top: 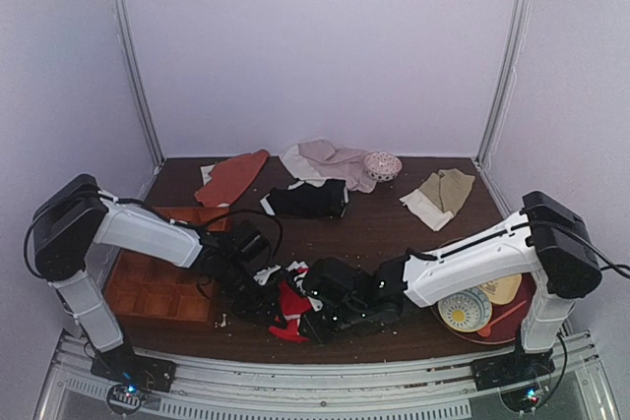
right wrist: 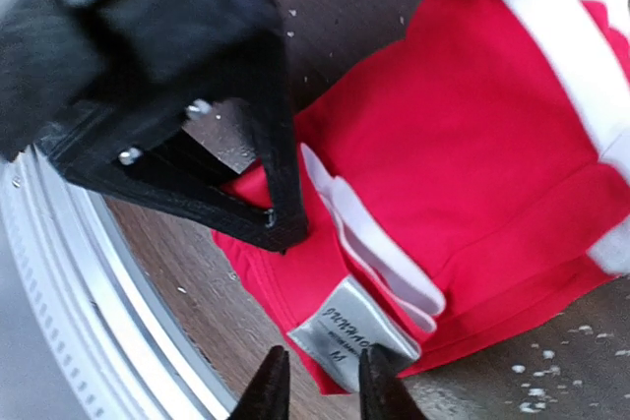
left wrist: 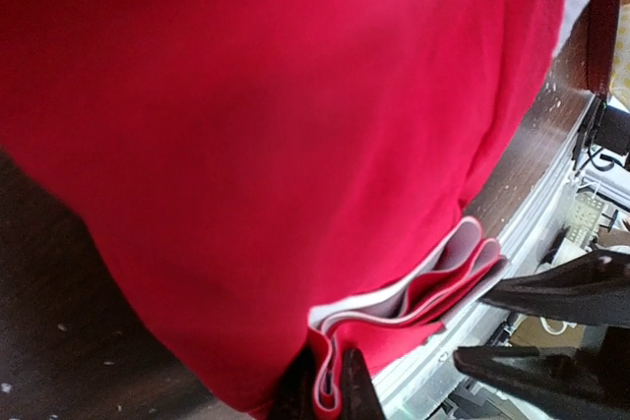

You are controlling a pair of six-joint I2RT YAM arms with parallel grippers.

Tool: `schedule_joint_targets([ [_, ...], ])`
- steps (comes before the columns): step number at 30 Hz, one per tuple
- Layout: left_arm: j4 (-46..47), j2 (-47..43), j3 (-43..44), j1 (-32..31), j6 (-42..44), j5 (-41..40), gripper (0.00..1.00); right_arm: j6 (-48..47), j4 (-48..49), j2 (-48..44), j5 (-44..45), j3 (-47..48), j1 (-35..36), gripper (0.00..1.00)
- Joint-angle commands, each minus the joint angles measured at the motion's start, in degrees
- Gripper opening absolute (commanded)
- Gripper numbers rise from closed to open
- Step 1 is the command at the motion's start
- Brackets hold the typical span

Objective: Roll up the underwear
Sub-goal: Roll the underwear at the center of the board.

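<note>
The red underwear [top: 289, 304] lies crumpled at the table's near edge between my two grippers. In the left wrist view the red fabric [left wrist: 256, 135] fills the frame, and my left gripper [left wrist: 328, 386] is shut on a folded, white-edged hem. In the right wrist view the underwear [right wrist: 463, 145] lies folded and bunched with its white waistband at the upper right and a silver size label [right wrist: 354, 336] at its near corner. My right gripper [right wrist: 317, 366] is open, its fingertips straddling that corner just below the label. The left gripper's black finger [right wrist: 276, 213] presses on the fabric beside it.
Black briefs [top: 307, 199] lie mid-table and a beige-tan garment [top: 443, 194] at the back right. A rust cloth [top: 231, 179], a pinkish cloth [top: 330, 162] and a patterned bowl [top: 382, 165] are at the back. A brown tray [top: 148, 287] is left; a plate [top: 517, 317] with dishes is right.
</note>
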Motion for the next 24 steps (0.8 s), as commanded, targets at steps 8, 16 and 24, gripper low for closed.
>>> schedule_joint_targets([
  [8, -12.3, 5.9, -1.0, -0.8, 1.9, -1.6, 0.00, -19.8, -7.4, -0.5, 23.6, 4.7, 9.9, 0.39],
  [16, -12.3, 6.2, -0.8, -0.8, 1.9, -1.6, 0.00, -28.3, -7.7, 4.2, 32.2, 8.2, 15.3, 0.45],
  [24, -12.3, 6.4, -0.4, -0.8, 1.9, -1.6, 0.00, -31.7, -9.8, 9.7, 35.4, 10.4, 15.6, 0.48],
])
